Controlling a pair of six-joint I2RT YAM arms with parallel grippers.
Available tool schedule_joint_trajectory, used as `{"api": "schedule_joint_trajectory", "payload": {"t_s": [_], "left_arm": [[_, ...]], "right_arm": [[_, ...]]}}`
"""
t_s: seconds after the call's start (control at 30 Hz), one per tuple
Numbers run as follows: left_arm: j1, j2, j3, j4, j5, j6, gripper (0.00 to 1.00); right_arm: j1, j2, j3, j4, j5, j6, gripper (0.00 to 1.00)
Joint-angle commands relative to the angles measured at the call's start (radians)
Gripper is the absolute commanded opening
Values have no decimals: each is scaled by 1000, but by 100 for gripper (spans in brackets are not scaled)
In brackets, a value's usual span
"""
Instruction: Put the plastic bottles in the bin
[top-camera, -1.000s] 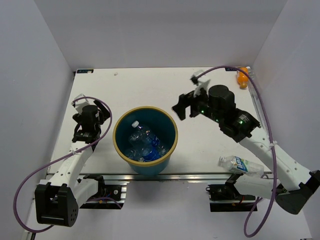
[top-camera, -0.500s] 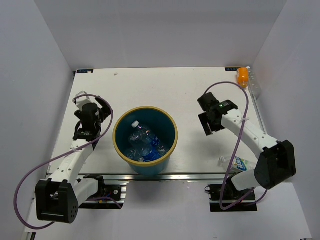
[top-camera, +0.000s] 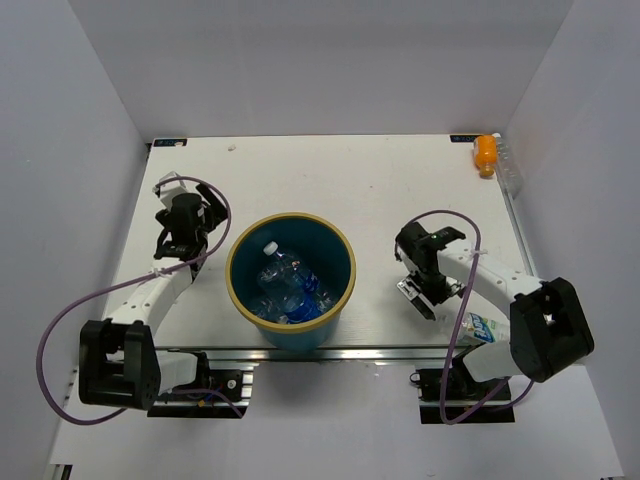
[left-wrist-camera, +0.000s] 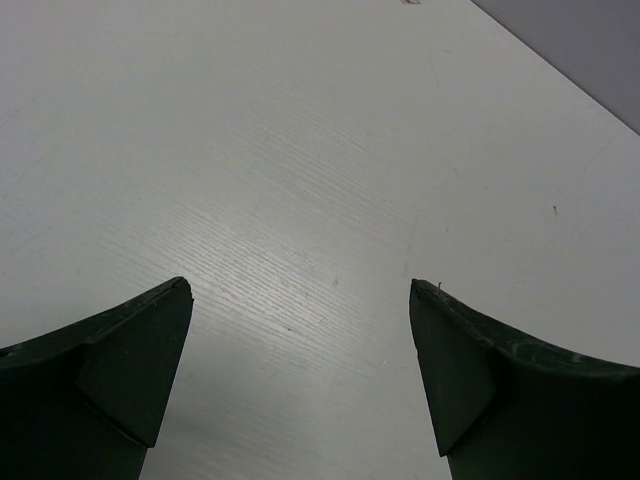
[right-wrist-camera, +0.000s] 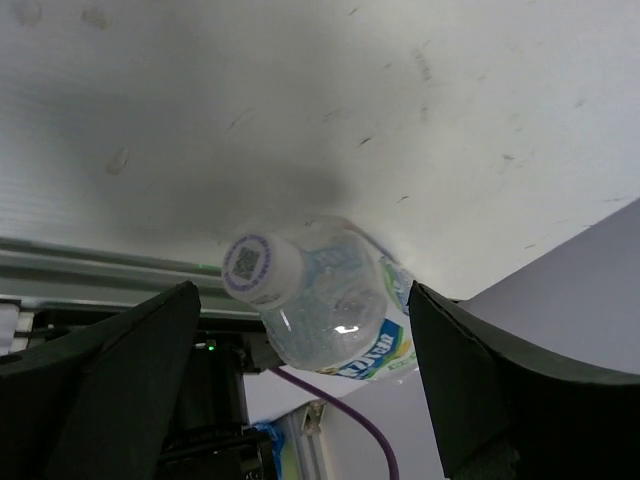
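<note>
- Teal-blue with a tan-yellow rim, the bin (top-camera: 290, 216) is parked on the white table (top-camera: 330, 170) near its front edge, roughly between the two arms.
- A bunch of plastic bottles (top-camera: 288, 288) is already piled inside the bin. Mostly blue labels can be made out, and one white cap is poking up toward the back-left.
- One green-white labelled bottle (top-camera: 486, 327) is left lying on its side at the table's near right edge, partly tucked under the right arm in the top view.
- In the right wrist view the same bottle (right-wrist-camera: 330, 315) is seen cap-first, with its white cap aimed at the camera and its body right at the table's lip.
- The right gripper (top-camera: 420, 298) is spread wide and nothing is grasped. It is held low over the table, just left of that bottle. The bottle is framed in the gap between the fingers (right-wrist-camera: 110, 370) but isn't touched by either, as far as can be told.
- The left gripper (top-camera: 190, 212) is also wide open and empty. It is held left of the bin, and only bare tabletop shows between its dark fingers (left-wrist-camera: 110, 370).
- An orange-filled bottle (top-camera: 485, 153) is stuck way off in the far right corner, with a clear unlabelled bottle (top-camera: 509, 172) lying just beside it along the right edge. Both are well apart from the bin and from either gripper.
- Purple cables (top-camera: 90, 320) are looped off both arms.
</note>
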Motion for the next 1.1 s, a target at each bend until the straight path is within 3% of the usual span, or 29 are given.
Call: {"api": "schedule_joint_trajectory", "payload": {"t_s": [0.0,0.23,0.43,0.6,0.7,0.77,0.83,0.9,0.93,1.07], "left_arm": [[8,7,49,19,-22,6,98],[28,46,60,1,-73,-5,98],[40,34,60,-22,-126,-10,98],[42,6,45,-19,-143,-10,98],[43,3,37,-12,-137,-10,98],[43,4,37,-15,-139,-10,98],[43,4,38,-16,-142,-8,98],[43,4,40,-16,-140,-10,98],[43,4,39,-16,-137,-10,98],[43,4,38,-16,-137,-10,98]], "right_arm": [[13,-27,-49,-5,-60,-51,89],[15,-54,-127,24,-32,-86,89],[13,38,-158,45,43,-114,89],[13,96,-150,70,100,-138,81],[13,82,-133,82,124,-146,74],[13,73,-129,94,132,-152,62],[13,75,-124,108,172,-146,42],[13,88,-110,93,178,-141,38],[13,99,-95,91,186,-134,29],[13,110,-41,85,244,-126,12]]}}
